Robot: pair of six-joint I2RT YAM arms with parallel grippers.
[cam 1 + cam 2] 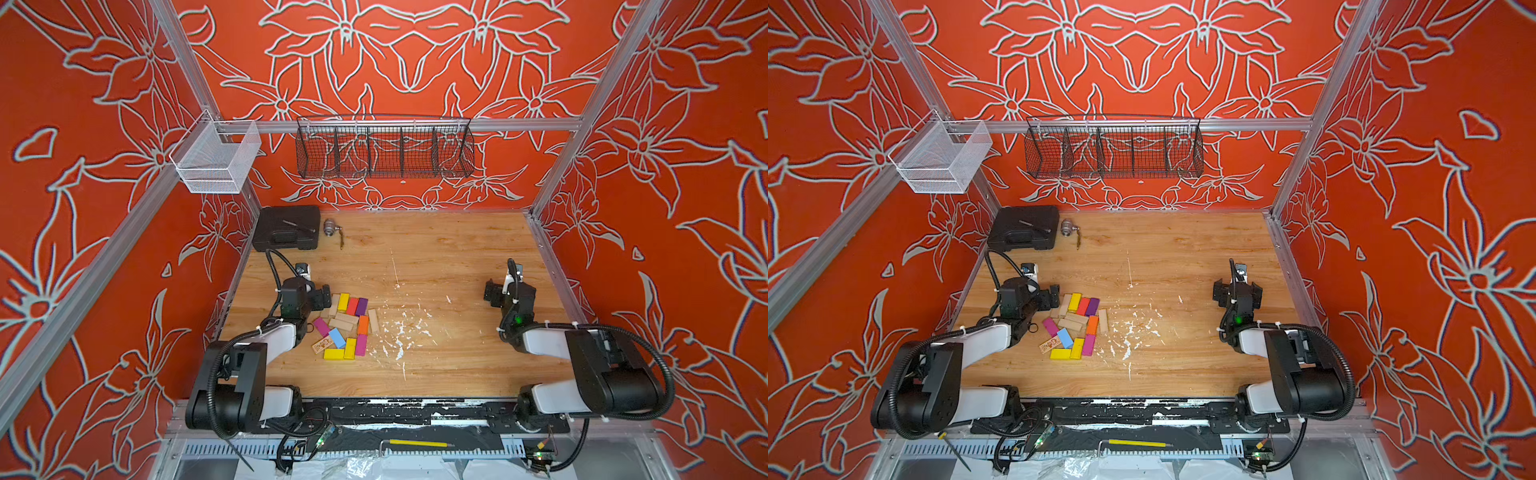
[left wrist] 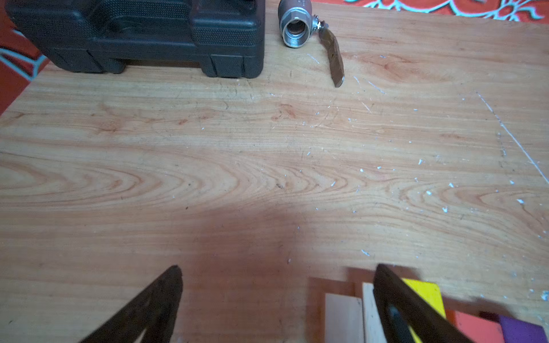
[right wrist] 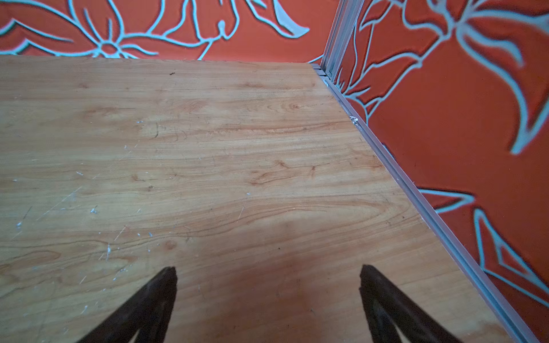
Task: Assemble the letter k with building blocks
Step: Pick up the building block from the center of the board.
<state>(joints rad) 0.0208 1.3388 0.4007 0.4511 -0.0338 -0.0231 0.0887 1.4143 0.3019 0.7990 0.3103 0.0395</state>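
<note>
In the left wrist view the building blocks (image 2: 343, 317) run off the picture's lower edge, so only their far ends show. One blurred finger (image 2: 401, 303) of the left tool (image 2: 277, 267) covers part of the yellow block (image 2: 424, 294). The black case (image 2: 133, 32) and the valve (image 2: 295, 26) are cut by the upper edge. The right tool (image 3: 268, 268) shows only soft, dark fingertips in its wrist view, the rest cut off below. In a top view the marking on the printed block (image 1: 323, 344) is too small to read.
</note>
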